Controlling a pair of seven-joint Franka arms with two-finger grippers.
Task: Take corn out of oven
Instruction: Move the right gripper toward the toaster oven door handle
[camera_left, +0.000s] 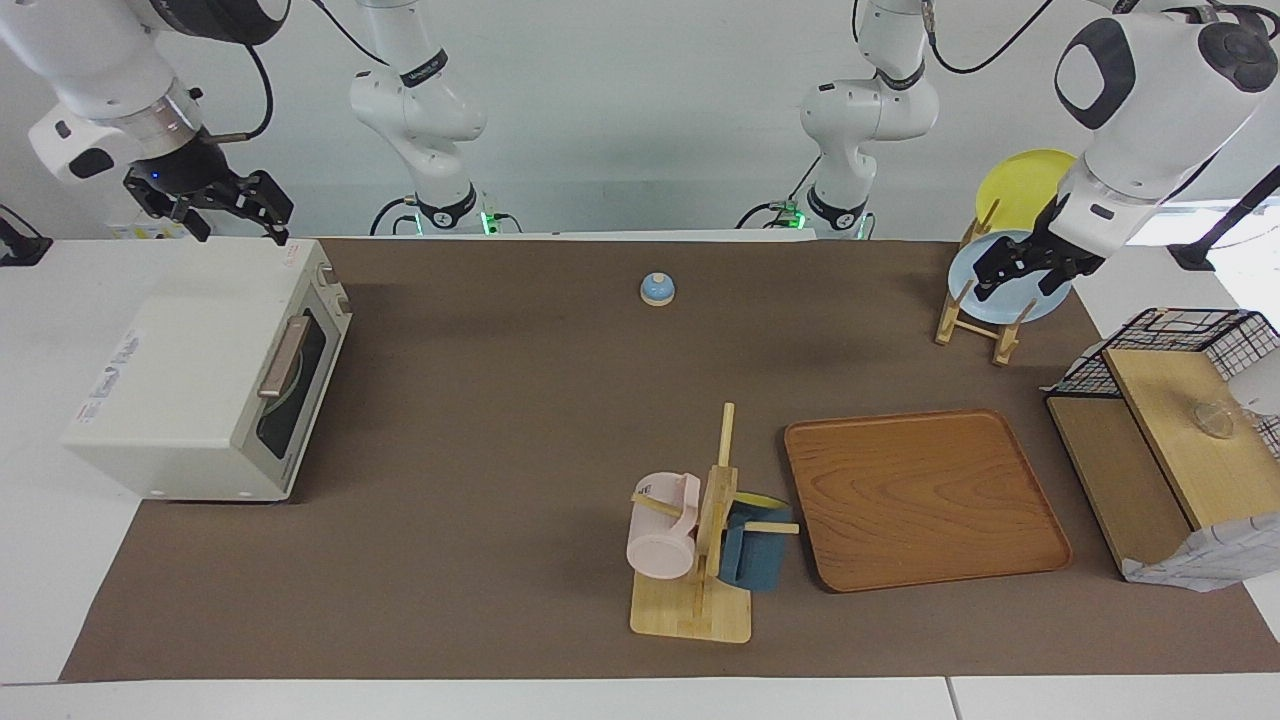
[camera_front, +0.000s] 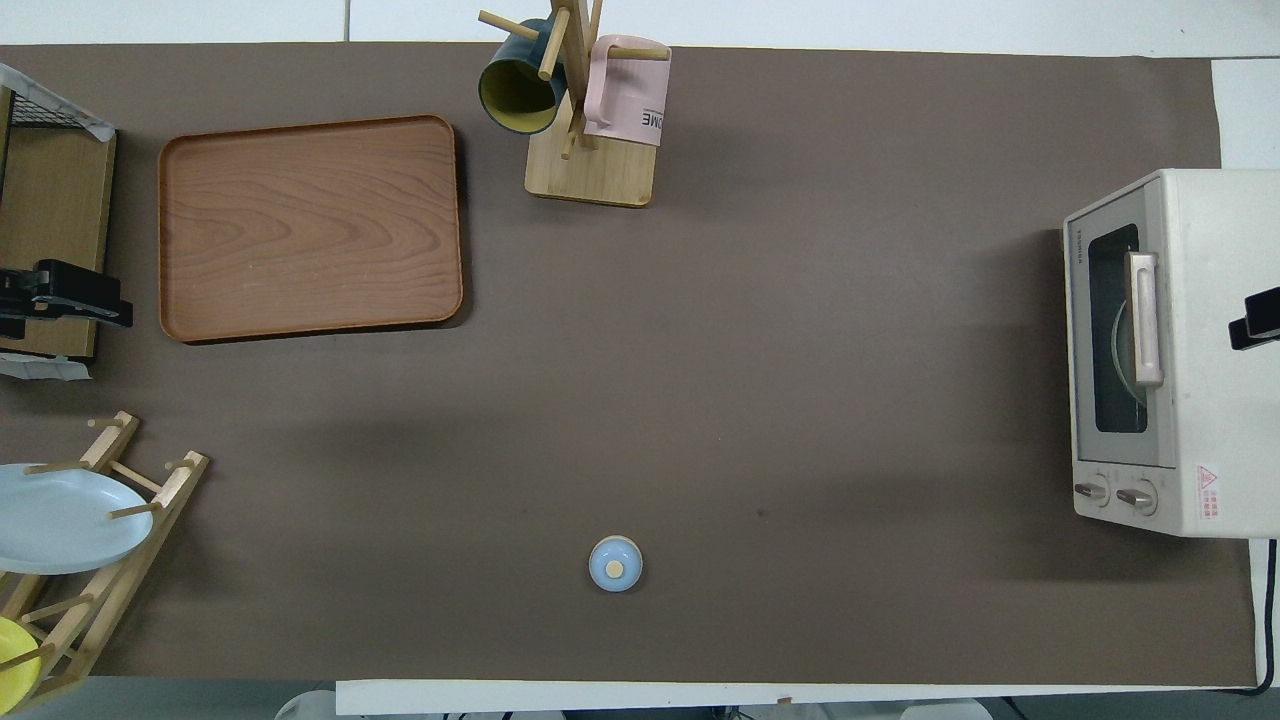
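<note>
Black right gripper (camera_left: 213, 207) hangs up in the air over the top of the oven (camera_left: 175, 385). Its 2 fingers are spread wide apart w/ nothing between them, and they touch nothing.

Oven sits at the right arm's end of the table, half on the brown mat (camera_left: 480, 420), half on the white tabletop. Its dark glass door is shut, w/ the tan handle (camera_left: 284, 356) flat against it. A pale round shape shows thru the glass. Can't see the corn anywhere, so can't tell where it is.

Lots of bare mat in front of the oven door, w/ big open room out to the middle of the table. Only a small blue bell (camera_left: 657, 289) sits there, nearer the robots, well apart from the oven.

Mug rack (camera_left: 692, 605) stands at the mat's edge farthest from the robots, w/ a pink mug (camera_left: 662, 535) and a dark blue mug (camera_left: 752, 558) hung on it. Wood tray (camera_left: 925, 497) lies just beside it, toward the left arm's end.

Left gripper (camera_left: 1025, 268) waits up in the air at the left arm's end, by the plate rack (camera_left: 975, 325). Fingers look open & it holds nothing. Rack holds a pale blue plate (camera_left: 1040, 300) and a yellow plate (camera_left: 1020, 185). Black wire basket (camera_left: 1200, 330) sits at that same end.
</note>
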